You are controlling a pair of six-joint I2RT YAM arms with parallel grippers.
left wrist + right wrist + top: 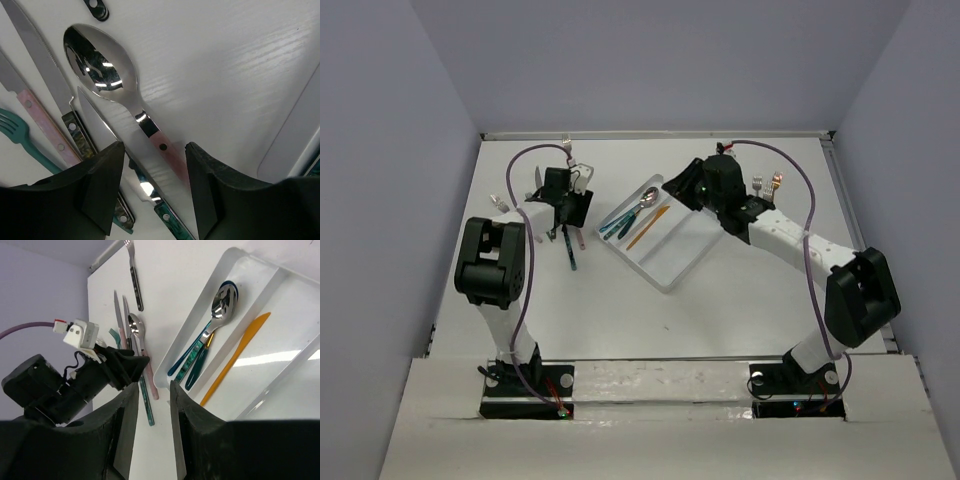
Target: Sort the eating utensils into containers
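The clear whitish three-compartment plastic tray (672,277) lies askew at the middle of the white worktop (740,310), nearer its far edge. The compartment facing the left edge holds a silver spoon with a teal handle (223,299) and other teal-handled pieces. The middle one holds an orange plastic knife (235,356).

The loose utensils lie toward the left edge. Among them are a silver spoon with a pink handle (100,65), a serrated silver knife with a dark marbled handle (46,67) and a teal fork (15,131).

The left hand (155,150) is spread, its fingers on either side of the pink handle. Whether they touch it cannot be told. The right hand (153,390) is over the tray's far end, its fingers slightly parted and holding nothing.
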